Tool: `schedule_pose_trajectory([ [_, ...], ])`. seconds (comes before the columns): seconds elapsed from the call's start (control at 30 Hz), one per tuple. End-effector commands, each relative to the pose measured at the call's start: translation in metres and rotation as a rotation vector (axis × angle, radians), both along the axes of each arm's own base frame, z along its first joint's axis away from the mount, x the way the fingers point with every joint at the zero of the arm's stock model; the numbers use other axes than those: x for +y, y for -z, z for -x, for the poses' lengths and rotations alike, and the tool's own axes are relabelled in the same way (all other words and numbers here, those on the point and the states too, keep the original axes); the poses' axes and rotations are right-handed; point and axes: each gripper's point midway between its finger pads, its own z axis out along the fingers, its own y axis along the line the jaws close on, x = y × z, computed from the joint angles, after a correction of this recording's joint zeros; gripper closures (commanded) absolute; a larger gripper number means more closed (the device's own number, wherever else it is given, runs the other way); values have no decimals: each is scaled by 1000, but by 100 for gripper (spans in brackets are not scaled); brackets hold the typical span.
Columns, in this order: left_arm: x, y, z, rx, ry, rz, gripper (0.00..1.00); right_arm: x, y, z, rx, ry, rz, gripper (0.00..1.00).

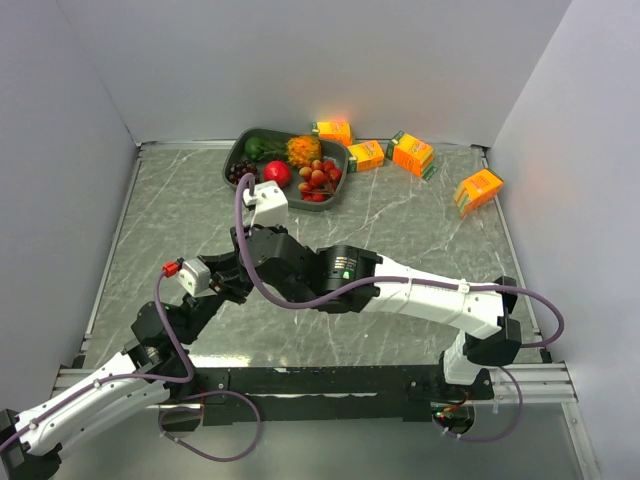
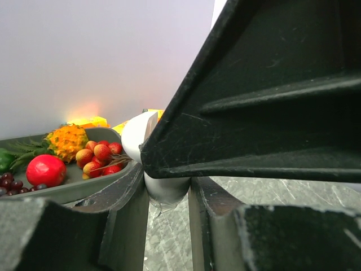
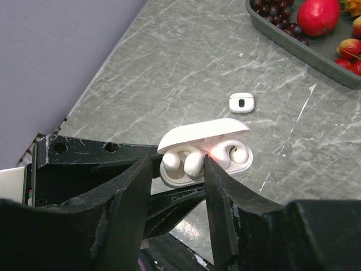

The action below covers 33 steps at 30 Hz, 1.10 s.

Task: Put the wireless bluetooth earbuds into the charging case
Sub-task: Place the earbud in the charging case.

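Right wrist: case long axis L-R

1. Top view: even, diffuse light with soft shadows under the arms. The orange carton is blown out.
2. Left wrist: left gripper fingers dark and soft-focused.
3. Right wrist: sharp, with a red glow inside the charging case.

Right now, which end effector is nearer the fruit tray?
Right. The right end effector is just short of the fruit tray; the left end effector sits behind it, farther from the tray.
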Motion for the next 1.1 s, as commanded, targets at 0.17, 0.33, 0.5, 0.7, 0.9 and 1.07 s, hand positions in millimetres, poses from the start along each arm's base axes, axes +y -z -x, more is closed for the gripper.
schedule_pose_trajectory([
  [0.17, 7, -40, 12, -80, 25, 103, 99, -6, -13, -5, -16, 26, 12, 45],
  [0.33, 8, -40, 11, -79, 21, 106, 99, -11, -19, -4, -17, 25, -3, 43],
  [0.5, 8, -41, 11, -78, 21, 114, 99, -16, -21, -3, -13, 31, -8, 42],
  [0.7, 8, -40, 10, -79, 21, 111, 99, -34, -34, -3, -31, 55, -42, 42],
  [0.9, 7, -39, 11, -75, 22, 110, 99, -55, -51, -5, -106, 55, -106, 43],
  [1.07, 8, -38, 11, -79, 23, 109, 99, -61, -68, -3, -169, 11, -122, 49],
])
